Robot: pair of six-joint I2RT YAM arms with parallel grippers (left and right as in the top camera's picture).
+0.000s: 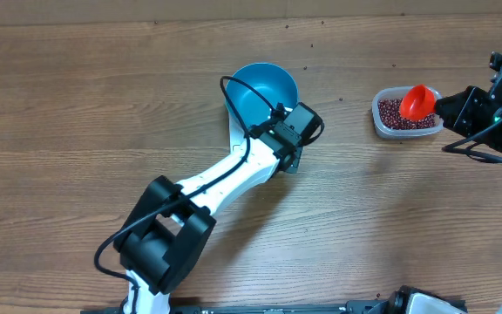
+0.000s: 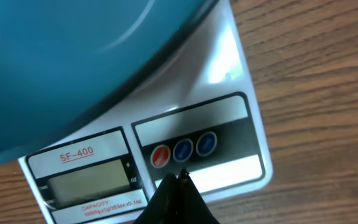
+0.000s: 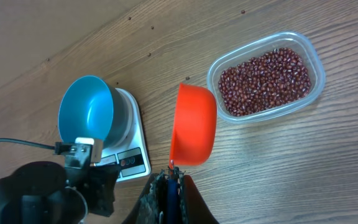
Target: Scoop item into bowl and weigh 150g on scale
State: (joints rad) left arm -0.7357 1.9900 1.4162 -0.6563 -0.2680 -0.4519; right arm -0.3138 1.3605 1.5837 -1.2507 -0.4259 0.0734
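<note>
Scale [image 2: 238, 74] with red "SF-400" above display [image 2: 86, 183], "CAPACITY" line below

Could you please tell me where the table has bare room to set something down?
The widest bare table lies left of the bowl. A narrower strip runs between bowl and tub of beans. Crowded: at the scale, where the shut left end effector sits by the buttons, and at the tub, where the right end effector holds the scoop.

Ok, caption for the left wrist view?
Shut left pincer by the buttons of the scale, which carries the blue bowl.
</note>
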